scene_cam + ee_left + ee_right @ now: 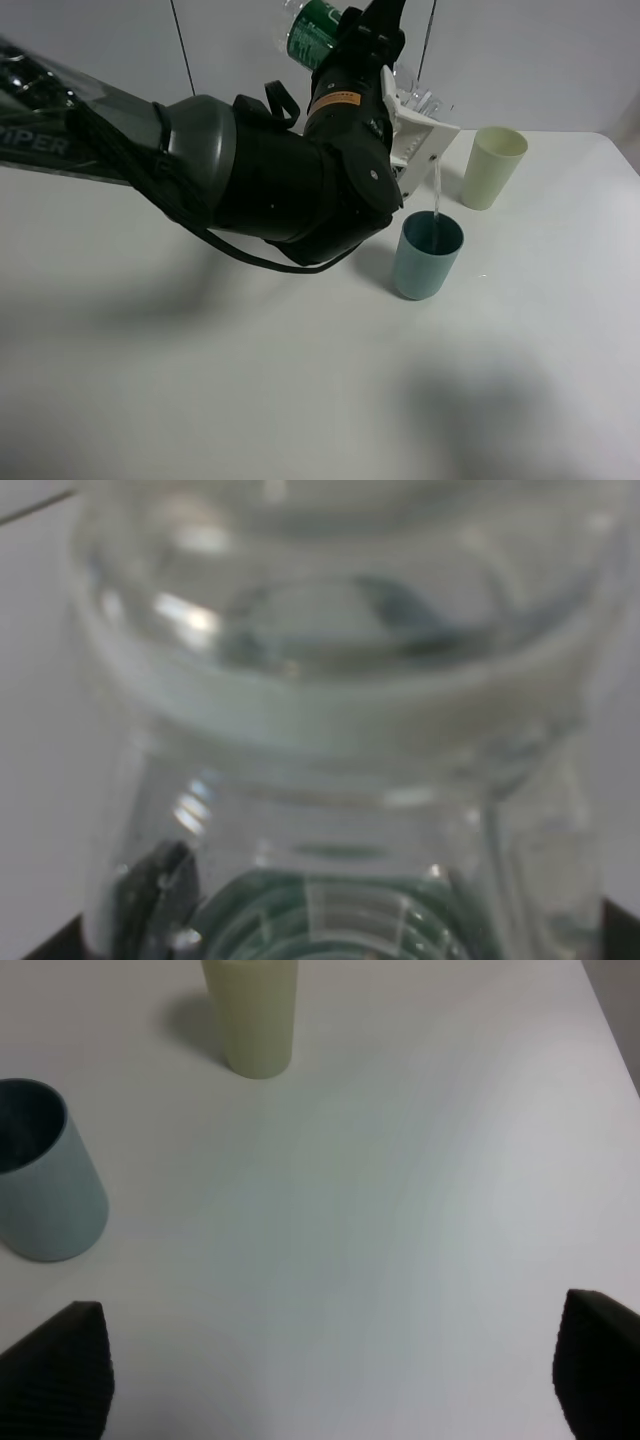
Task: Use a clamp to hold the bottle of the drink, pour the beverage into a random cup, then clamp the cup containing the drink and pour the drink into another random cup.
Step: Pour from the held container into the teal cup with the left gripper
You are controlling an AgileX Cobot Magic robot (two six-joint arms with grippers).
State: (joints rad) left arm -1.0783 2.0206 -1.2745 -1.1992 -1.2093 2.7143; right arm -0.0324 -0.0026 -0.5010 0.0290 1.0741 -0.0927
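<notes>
A: What are we looking at, starting from the bench's left edge?

B: We are watching the left arm reaching in over the left edge of the white bench and stretching past the middle, raised well above the surface.

A: And the left gripper?

B: Its jaws are clamping on the bottle. The bottle is hanging in the air near the far edge. It is tipping over, its base and green label pointing up and away and its neck slanting down to the right. In the left wrist view the bottle is filling nearly everything, blurred, with a strip of green label showing.

A: Are we seeing the beverage?

B: Yes, a thin clear stream is falling from the bottle's mouth straight into the teal cup.

A: Where is that cup standing?

B: It is standing upright to the right of the bench's middle, well in from every edge. We cannot tell how much is sitting inside it.

A: And further right?

B: The pale yellow-green cup is standing upright close to the far edge, toward the far right corner, apart from the teal cup.

A: What is the right gripper doing?

B: It is hovering over bare bench, and its jaws are standing apart with nothing between them. Both cups are showing in the right wrist view, and neither is touching the gripper.
</notes>
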